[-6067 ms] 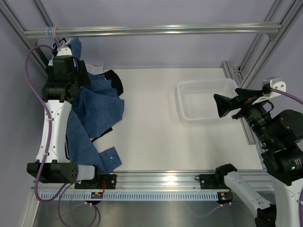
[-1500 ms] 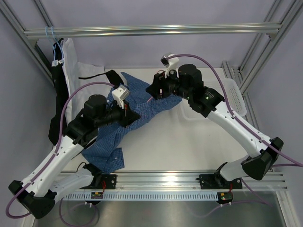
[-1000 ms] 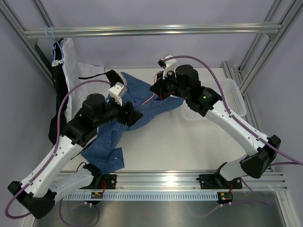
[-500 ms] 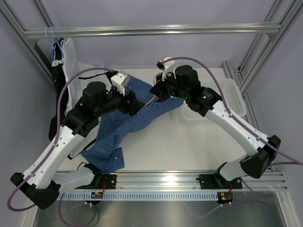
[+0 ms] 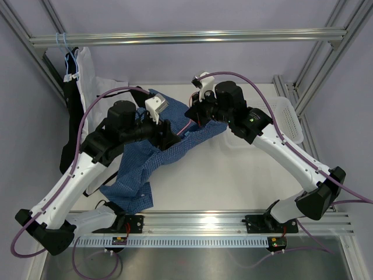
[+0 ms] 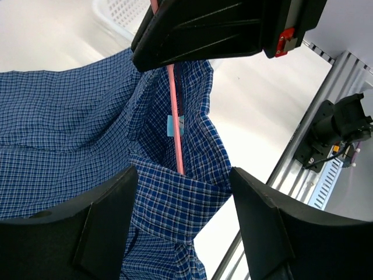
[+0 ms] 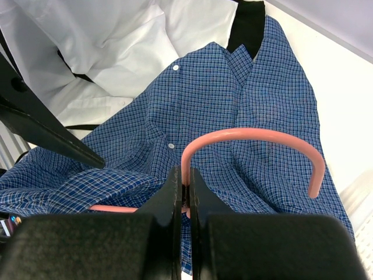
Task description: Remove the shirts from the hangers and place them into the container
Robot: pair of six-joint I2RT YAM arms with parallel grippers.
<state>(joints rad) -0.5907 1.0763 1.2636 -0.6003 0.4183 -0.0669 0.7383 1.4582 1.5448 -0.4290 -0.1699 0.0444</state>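
Pink hanger [image 7: 256, 135] is pinched at its neck by the right tool [image 7: 185, 184], with the blue check shirt [image 5: 145, 163] trailing toward the bench's near-left corner.
Left tool [image 6: 183, 221] stands wide and empty, with the collar fold just ahead between its fingers. The hanger wire runs lengthwise away to the right tool, and the container [image 5: 297, 127] sits at the right edge, behind the right arm.

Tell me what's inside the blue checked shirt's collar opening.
A pink hanger runs down into the blue checked shirt, its hook sticking out above. Most of its lower frame is covered by fabric.
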